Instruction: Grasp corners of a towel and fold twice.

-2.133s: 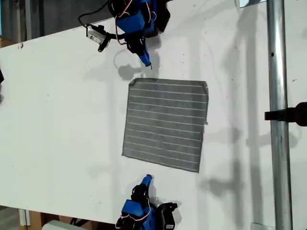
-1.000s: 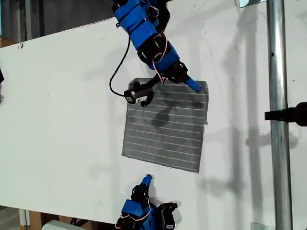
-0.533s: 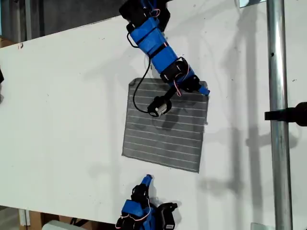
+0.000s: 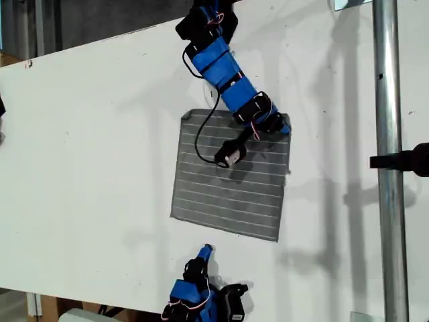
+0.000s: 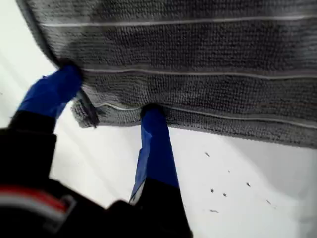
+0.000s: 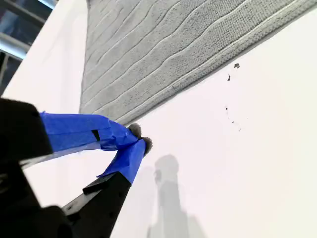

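The grey towel with thin white stripes lies flat on the white table. My first gripper reaches from the exterior view's top to the towel's upper right corner. In the first wrist view this gripper is open, its two blue fingertips pressed against the towel with the corner between them. My second gripper rests at the exterior view's bottom, a little short of the towel's near edge. It is shut on nothing, with the towel beyond it.
A metal pole with a black clamp runs down the exterior view's right side. The first arm's wrist camera and its black cable hang over the towel. Bare table lies at the exterior view's left.
The first arm has swung from beside the towel's upper left corner across to its upper right corner and come down onto it. The second arm has not moved.
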Robot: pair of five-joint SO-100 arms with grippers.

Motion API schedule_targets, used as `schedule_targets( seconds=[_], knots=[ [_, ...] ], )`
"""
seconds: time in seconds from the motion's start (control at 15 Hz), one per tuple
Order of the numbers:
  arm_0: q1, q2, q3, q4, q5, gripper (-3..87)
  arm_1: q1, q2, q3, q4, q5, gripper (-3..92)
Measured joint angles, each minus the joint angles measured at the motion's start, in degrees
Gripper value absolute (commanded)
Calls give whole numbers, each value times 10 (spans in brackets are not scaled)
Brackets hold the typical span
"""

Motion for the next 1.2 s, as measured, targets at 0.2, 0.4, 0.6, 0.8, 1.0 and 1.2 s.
schedule_targets(
  seconds=[0.2, 0.4, 0.6, 0.8, 1.0, 1.2],
  knots=[
    [0, 0, 0, 0, -16, -19, 2, -24, -21, -23, 1, -1],
    [0, 0, 0, 0, -30, -29, 8, -23, -21, -25, -10, -1],
    [16, -3, -64, 3, -37, -29, 11, -23, -21, -25, -17, -1],
    [48, -132, -202, 8, -54, -29, 18, -22, -19, -25, -35, -1],
    [118, -373, -323, -44, -40, -29, 26, -18, -17, -25, -47, -1],
    [200, -622, -470, -67, 33, -29, 29, -18, -17, -25, -52, -1]
  ],
)
